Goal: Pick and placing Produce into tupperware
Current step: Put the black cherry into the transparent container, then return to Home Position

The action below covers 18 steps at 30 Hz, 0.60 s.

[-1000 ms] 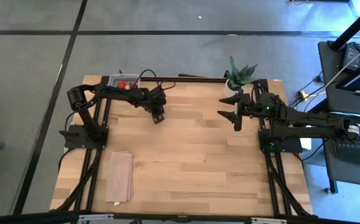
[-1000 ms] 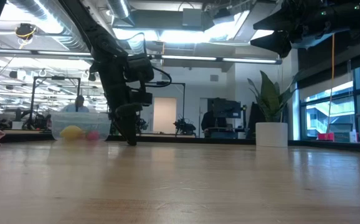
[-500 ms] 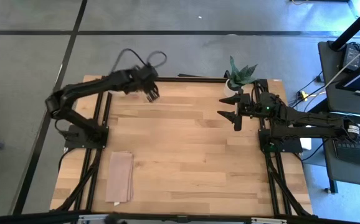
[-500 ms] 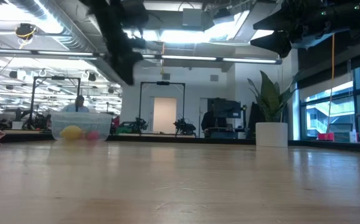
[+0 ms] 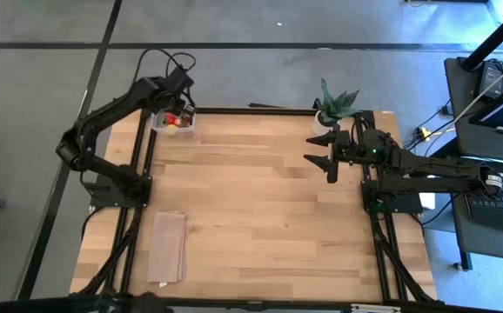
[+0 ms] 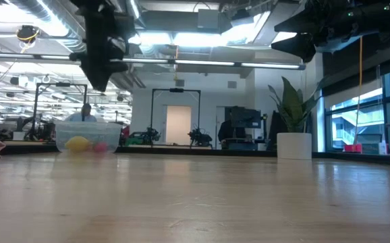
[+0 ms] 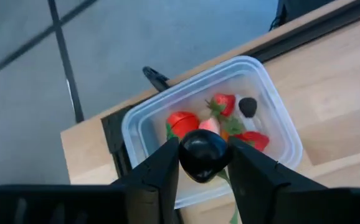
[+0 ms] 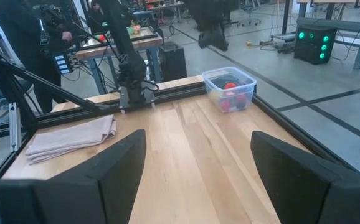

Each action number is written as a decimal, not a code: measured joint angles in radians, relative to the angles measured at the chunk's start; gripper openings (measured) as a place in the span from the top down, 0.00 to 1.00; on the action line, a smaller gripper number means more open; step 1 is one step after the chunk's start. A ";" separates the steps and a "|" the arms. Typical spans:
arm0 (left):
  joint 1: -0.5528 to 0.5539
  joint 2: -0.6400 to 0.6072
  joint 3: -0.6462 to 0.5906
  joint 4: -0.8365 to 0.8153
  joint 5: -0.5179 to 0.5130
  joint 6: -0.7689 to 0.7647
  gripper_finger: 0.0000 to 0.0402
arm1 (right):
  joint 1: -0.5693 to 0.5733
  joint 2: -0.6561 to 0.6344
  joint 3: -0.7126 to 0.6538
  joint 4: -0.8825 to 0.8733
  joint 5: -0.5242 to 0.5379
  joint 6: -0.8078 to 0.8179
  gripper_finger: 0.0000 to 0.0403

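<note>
The left claw hangs above the clear container, which sits at a far corner of the wooden surface, and its fingers are clamped on a dark round berry. Below it, red strawberries, another dark berry and other small pieces already lie inside. The berry looks light, smooth and rounded, so it may well slip or roll; a hold across its widest part seems safest. The thin plastic tub is probably light enough to shift if bumped. The right claw waits with fingers wide apart near the potted plant, holding nothing.
</note>
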 joint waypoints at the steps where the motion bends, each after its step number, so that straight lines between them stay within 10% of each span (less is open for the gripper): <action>1: 0.010 0.007 -0.009 0.010 0.005 0.000 0.71 | 0.000 0.000 0.000 0.001 0.000 0.000 0.28; 18: 0.063 0.230 -0.110 0.136 0.120 -0.020 0.62 | 0.000 0.000 0.000 0.001 0.000 0.005 0.28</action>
